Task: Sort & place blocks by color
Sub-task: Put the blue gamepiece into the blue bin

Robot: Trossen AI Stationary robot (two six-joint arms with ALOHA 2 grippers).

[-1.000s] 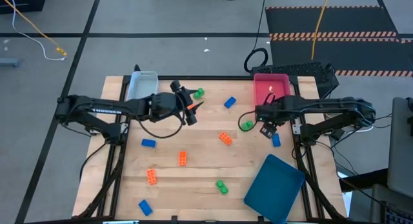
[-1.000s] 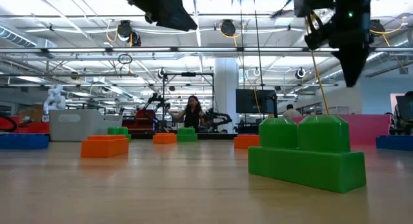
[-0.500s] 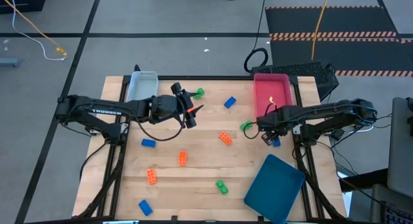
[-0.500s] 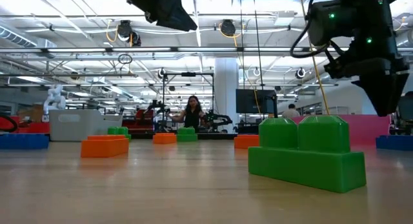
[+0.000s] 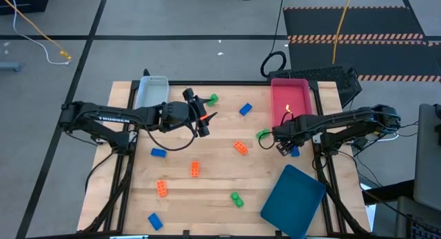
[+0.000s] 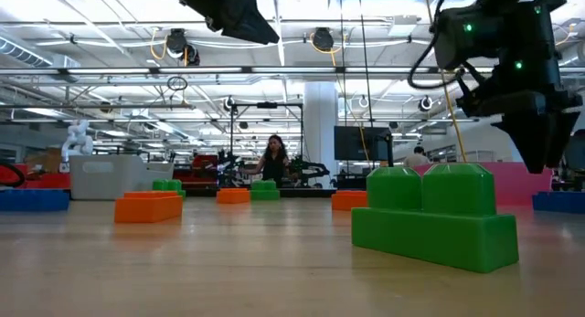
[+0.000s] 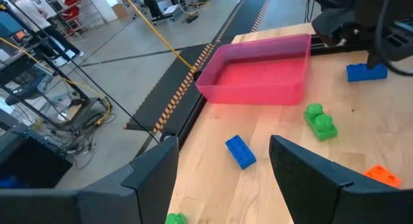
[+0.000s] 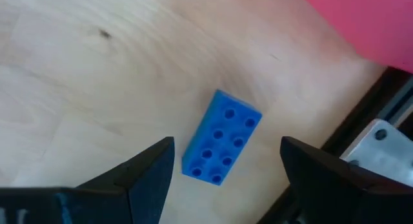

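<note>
Small studded blocks lie flat and scattered on the wooden table: green ones [image 5: 212, 98] [image 5: 263, 135] [image 5: 236, 198], orange ones [image 5: 240, 147] [image 5: 195, 169] [image 5: 161, 189] and blue ones [image 5: 245, 109] [image 5: 158, 153] [image 5: 154, 220]. Another blue block [image 5: 294, 151] [image 8: 219, 137] lies near the table's right edge, close to the pink tray. My right gripper [image 5: 282, 147] [image 8: 226, 161] hangs over it, pointing down and open; its fingers stand on either side of the block's long sides, clear of it. My left gripper [image 5: 205, 118] [image 7: 222, 146] is open, holds nothing and stays high over the table's far middle.
The pink tray [image 5: 289, 101] stands at the far right, a pale-blue tray [image 5: 151, 91] at the far left, and a dark-teal tray [image 5: 293, 201] juts over the near right edge. The table's metal frame [image 8: 381, 140] runs close beside the blue block.
My right gripper has sunk toward the blue block by the table's right edge, shifting a little toward the near edge, and its wrist has rolled. No block has moved.
</note>
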